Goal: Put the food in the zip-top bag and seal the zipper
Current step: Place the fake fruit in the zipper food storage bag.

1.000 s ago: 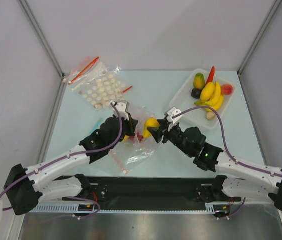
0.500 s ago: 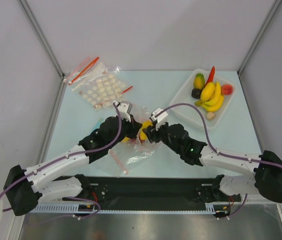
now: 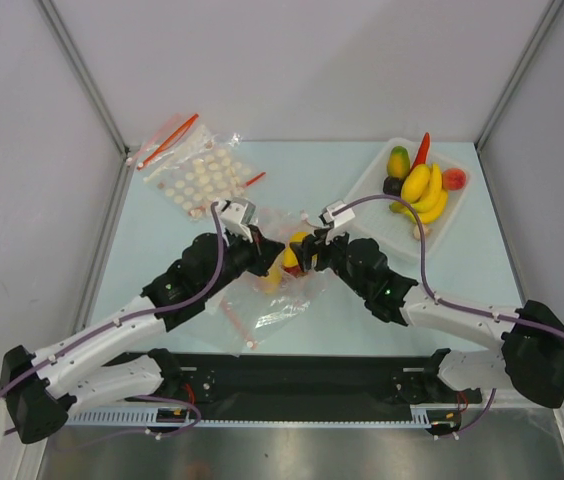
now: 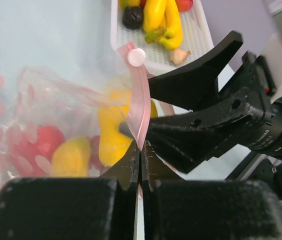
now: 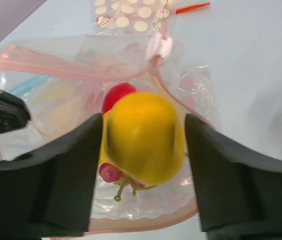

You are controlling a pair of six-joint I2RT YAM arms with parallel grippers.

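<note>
The clear zip-top bag (image 3: pixel 274 300) lies mid-table, with red and yellow food (image 4: pixel 46 145) inside. My left gripper (image 3: pixel 260 250) is shut on the pink zipper strip (image 4: pixel 140 115) and holds one lip of the mouth up; its fingertips (image 4: pixel 140 150) pinch the strip. My right gripper (image 3: pixel 304 253) is opening to let go of a round yellow fruit (image 5: pixel 143 135) inside the open mouth. A red fruit (image 5: pixel 116 95) and small red berries on green stems (image 5: pixel 110 171) show below it in the bag. Both grippers nearly touch.
A white tray (image 3: pixel 367 190) at the back right holds bananas (image 3: pixel 422 190), a red chili (image 3: pixel 421 148), a mango (image 3: pixel 398 160), a red fruit (image 3: pixel 453 178) and a dark avocado (image 3: pixel 392 186). A white-dotted clear bag (image 3: pixel 202 178) with a red strip (image 3: pixel 167 140) lies at the back left.
My right gripper has lowered the yellow fruit into the bag's mouth. My left gripper has kept its pinch on the zipper strip and risen slightly.
</note>
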